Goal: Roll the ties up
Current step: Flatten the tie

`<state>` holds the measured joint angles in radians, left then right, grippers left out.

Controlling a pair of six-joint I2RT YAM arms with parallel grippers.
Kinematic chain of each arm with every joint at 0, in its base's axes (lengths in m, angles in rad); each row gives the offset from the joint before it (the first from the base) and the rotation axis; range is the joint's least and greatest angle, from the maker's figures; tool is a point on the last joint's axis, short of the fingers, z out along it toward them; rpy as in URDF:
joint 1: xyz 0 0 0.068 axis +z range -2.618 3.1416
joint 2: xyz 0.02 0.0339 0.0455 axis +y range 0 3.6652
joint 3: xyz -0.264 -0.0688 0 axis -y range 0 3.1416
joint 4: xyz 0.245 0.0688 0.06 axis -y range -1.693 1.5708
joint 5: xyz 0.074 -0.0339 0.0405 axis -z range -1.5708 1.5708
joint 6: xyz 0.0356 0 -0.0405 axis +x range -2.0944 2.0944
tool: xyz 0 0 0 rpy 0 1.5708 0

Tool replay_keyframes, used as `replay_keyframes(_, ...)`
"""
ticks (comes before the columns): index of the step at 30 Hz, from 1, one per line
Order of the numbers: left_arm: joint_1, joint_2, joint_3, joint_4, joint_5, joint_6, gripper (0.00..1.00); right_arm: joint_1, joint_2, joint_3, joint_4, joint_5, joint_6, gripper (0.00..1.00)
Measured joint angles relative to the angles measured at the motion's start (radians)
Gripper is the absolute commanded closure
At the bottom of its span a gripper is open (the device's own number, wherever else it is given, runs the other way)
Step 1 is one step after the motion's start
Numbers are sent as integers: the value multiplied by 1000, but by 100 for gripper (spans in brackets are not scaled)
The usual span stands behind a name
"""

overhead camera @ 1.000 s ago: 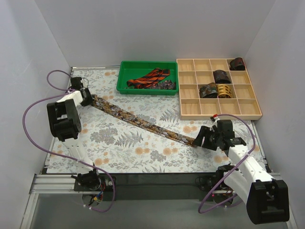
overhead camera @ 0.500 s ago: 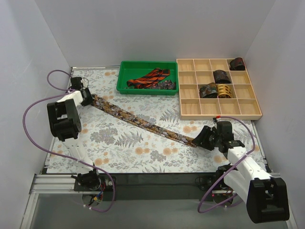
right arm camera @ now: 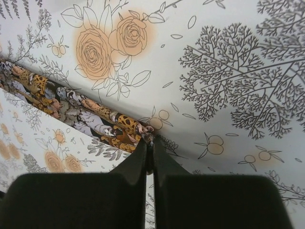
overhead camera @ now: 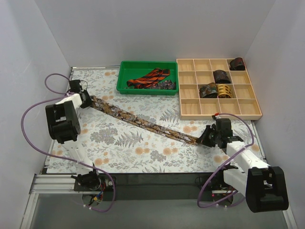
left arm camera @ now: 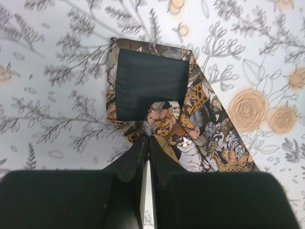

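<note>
While the tie (overhead camera: 143,123) lies stretched out, we hold both ends.
Left claw (left arm camera: 146,139) clamped on wide end, right claw (right arm camera: 148,143) on narrow tip.

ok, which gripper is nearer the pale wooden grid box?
Right. Right gripper, shut on the animal-print tie, sits by the wooden grid box's near edge; left gripper is far across the table.

The tie (overhead camera: 143,123) is now drawn tauter
Your right gripper (overhead camera: 202,139) has carried the narrow end slightly to the right, and your left gripper (overhead camera: 88,98) has edged the wide end left, so the band lies straighter between them
</note>
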<state>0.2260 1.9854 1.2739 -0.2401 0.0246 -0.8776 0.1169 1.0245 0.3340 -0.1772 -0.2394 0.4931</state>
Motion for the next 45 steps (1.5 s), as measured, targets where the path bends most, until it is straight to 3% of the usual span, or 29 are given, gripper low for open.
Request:
replay_keyframes(11, 43, -141, -151, -59, -48, -23, 88, -6, 136, 128, -37, 43, -207, 89)
replay_keyframes(15, 72, -153, -171, -64, -54, -31, 82, -6, 152, 152, -40, 62, -230, 77)
replay_keyframes(17, 79, -162, -180, -63, -58, -27, 68, -6, 148, 153, -43, 67, -235, 70)
replay_keyframes(19, 87, -177, -192, -64, -54, -30, 61, -6, 136, 153, -53, 69, -236, 58)
replay_keyframes(22, 88, -209, -201, -65, -43, -26, 54, -6, 101, 153, -61, 58, -230, 50)
replay_keyframes(24, 83, -241, -204, -63, -26, -21, 46, -6, 73, 153, -61, 51, -224, 49)
replay_keyframes(27, 56, -323, -224, -63, -6, -3, 30, -6, 35, 153, -64, 45, -216, 34)
replay_keyframes(29, 1, -391, -236, -61, -1, 32, 20, -6, 16, 154, -76, 46, -221, 29)
replay_keyframes(35, -399, -509, -235, -13, 91, 241, 16, -6, -12, 156, -126, 32, -234, 20)
replay_keyframes(40, -713, -484, -219, -16, 183, 488, 16, -7, -65, 188, -182, 31, -228, 13)
replay_keyframes(45, -885, -353, -124, -39, 283, 703, 17, -8, -137, 224, -225, 72, -223, 7)
